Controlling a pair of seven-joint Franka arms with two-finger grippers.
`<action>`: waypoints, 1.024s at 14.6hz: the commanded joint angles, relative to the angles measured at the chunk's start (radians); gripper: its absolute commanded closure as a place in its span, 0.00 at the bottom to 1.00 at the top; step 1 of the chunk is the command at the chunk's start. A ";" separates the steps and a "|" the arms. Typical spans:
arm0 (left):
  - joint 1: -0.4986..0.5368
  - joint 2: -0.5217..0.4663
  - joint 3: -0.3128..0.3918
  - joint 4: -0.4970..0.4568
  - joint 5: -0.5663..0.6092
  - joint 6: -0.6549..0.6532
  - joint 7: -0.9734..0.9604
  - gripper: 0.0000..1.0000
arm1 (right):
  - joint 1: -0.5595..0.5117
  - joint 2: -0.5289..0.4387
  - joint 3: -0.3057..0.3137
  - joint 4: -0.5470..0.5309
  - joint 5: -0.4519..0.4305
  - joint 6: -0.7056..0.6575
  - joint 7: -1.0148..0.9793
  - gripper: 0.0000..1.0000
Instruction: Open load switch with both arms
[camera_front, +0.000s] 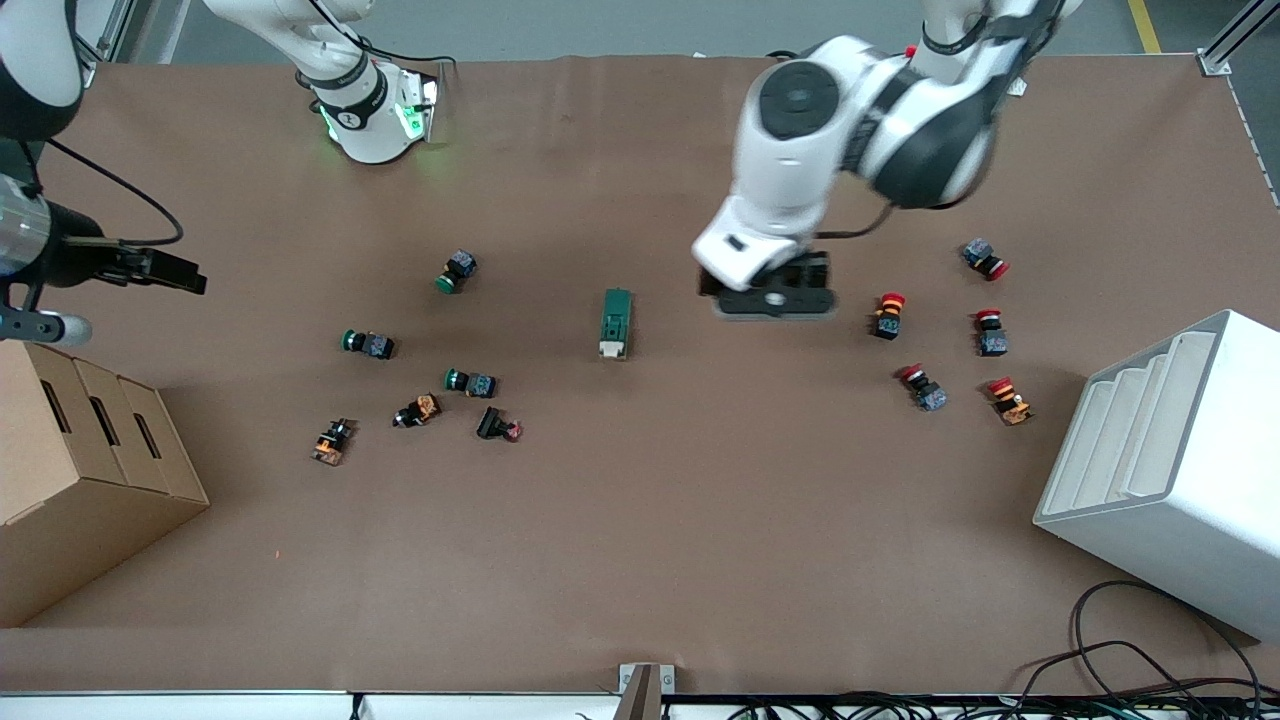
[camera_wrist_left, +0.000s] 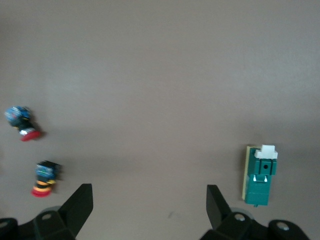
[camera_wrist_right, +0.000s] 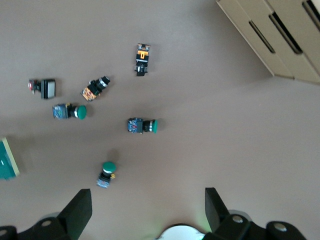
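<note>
From my station I see the load switch (camera_front: 616, 323) lying alone near the middle of the bench (camera_front: 640, 560), its white lever end turned toward the front camera's edge; the left gripper (camera_front: 775, 296) hangs over bare bench just beside the switch on the left arm's side, its fingers (camera_wrist_left: 80, 202) spread wide with nothing between them, and in the left wrist view the switch (camera_wrist_left: 259, 175) sits close by one fingertip; the right gripper (camera_front: 160, 267) hovers over the bench edge at the right arm's end, beside a cardboard box (camera_front: 80, 470), and its fingers (camera_wrist_right: 80, 207) stand well apart, empty too; I count green push buttons (camera_front: 458, 271) scattered between the switch and that box, and red push buttons (camera_front: 888, 314) clustered toward the left arm's end, near a white stepped bin (camera_front: 1170, 470) by the corner nearest the front camera
</note>
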 joint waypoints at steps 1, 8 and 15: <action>-0.085 0.059 0.000 0.014 0.086 0.027 -0.156 0.00 | 0.095 0.041 0.007 0.011 0.012 0.025 0.288 0.00; -0.290 0.243 -0.003 0.016 0.373 0.129 -0.599 0.00 | 0.362 0.217 0.007 0.020 0.075 0.257 1.019 0.00; -0.411 0.331 -0.002 -0.047 0.627 0.221 -1.021 0.00 | 0.506 0.438 0.007 0.055 0.105 0.486 1.442 0.00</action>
